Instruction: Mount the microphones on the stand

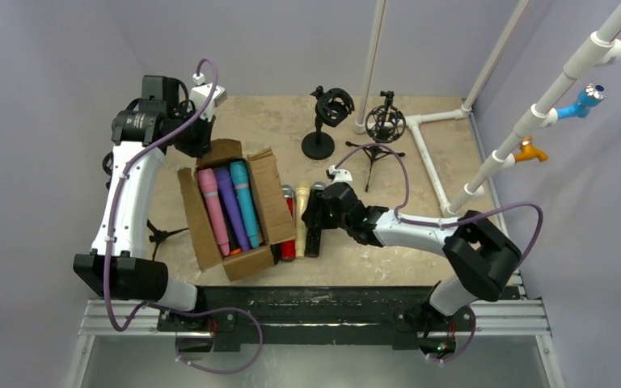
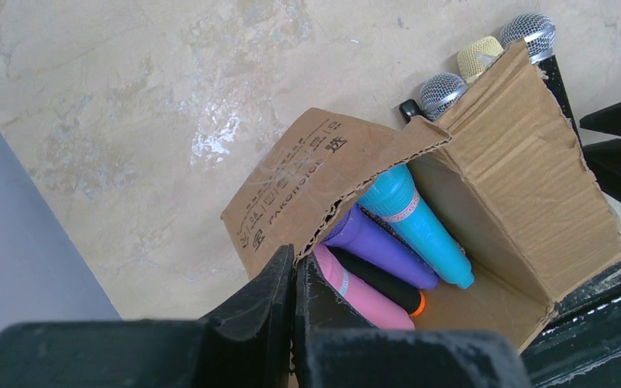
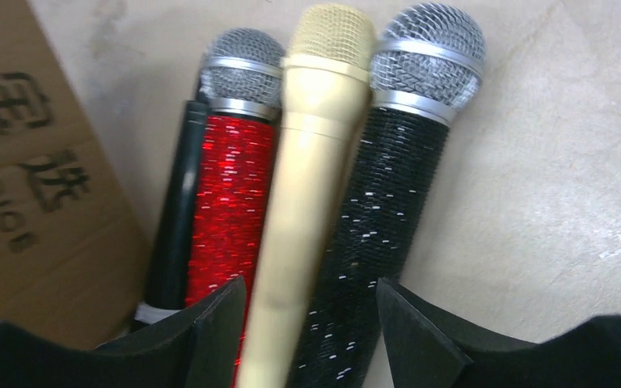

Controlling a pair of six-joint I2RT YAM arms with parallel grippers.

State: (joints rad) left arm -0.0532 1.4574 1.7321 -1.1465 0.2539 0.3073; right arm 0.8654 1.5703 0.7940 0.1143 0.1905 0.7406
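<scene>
Shows the right tool (image 1: 314, 222) low over a row of microphones (image 1: 301, 212) on the beige marbled surface (image 1: 267, 121), just right of an open cardboard box (image 1: 196, 212), with fingers (image 3: 214, 331) spread well apart. Frames, between those fingers, the cream microphone (image 3: 311, 162) and the black glitter microphone (image 3: 388, 194), with the red glitter microphone (image 3: 230, 186) partly under the finger nearer the box and a slim plain black microphone (image 3: 176, 218) beside the box flap. Sets that row side by side, bodies touching, mesh heads pointing away from the arm bases. Leaves any contact between fingers and bodies impossible to judge.

Finds the left tool (image 2: 293, 271) at the box's far left corner, fingers closed on the edge of a printed flap (image 2: 307, 174). Holds inside the box a pink microphone (image 1: 212, 212), a purple microphone (image 1: 230, 206) and a blue microphone (image 1: 245, 202), laid lengthwise side by side, plus a black microphone with an orange end (image 2: 384, 281) tucked low between pink and purple. Places two stands at the far side of the surface, well apart from every microphone: a black desk stand (image 1: 322, 121) with round base and shock mount, and just right of it a tripod stand (image 1: 384, 129).
</scene>
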